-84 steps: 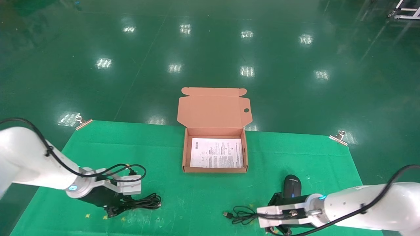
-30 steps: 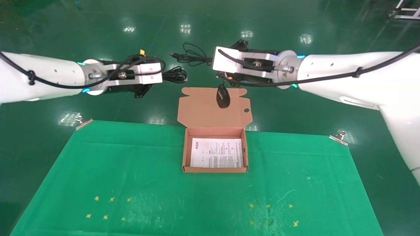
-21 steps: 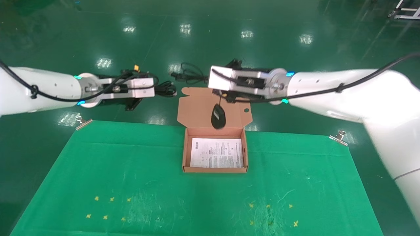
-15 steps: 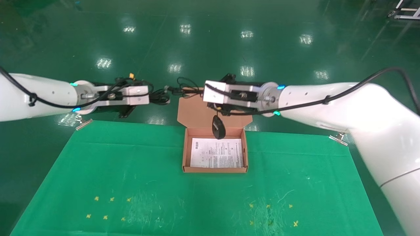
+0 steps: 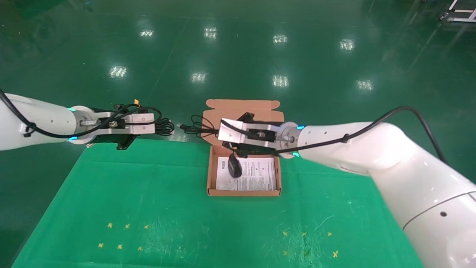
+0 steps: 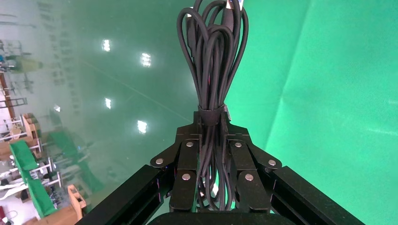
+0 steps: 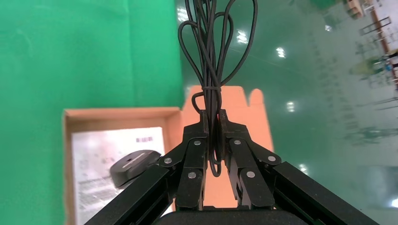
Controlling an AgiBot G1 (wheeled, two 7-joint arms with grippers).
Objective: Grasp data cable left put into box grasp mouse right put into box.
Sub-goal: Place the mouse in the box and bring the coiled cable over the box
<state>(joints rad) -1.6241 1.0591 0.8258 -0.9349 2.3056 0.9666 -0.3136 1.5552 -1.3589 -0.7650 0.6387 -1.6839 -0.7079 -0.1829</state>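
Mouse [image 5: 234, 166] being lowered into box [image 5: 210, 175], frame centre, hung by cord bundle [image 7: 213, 56] clamped in closed right gripper [image 7: 215, 140]. Data cable [image 6: 213, 61] being held clamped in left gripper [image 6: 211, 154], centre-left, outside box. Release best delayed until mouse rests on printed sheet [image 5: 256, 178].

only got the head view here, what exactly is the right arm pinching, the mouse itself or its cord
Observer: Its cord. In the right wrist view the right gripper has its jaws shut on the bundled mouse cord; the mouse hangs below, over the white sheet in the box.
Operator: and the left, is the grip solid
Observer: In the left wrist view the left gripper is shut on the data cable, just below its black tie band.
Operator: is the bundle straight in the jaws
Observer: Yes, it runs lengthwise between them, loops fanning out beyond the tips.
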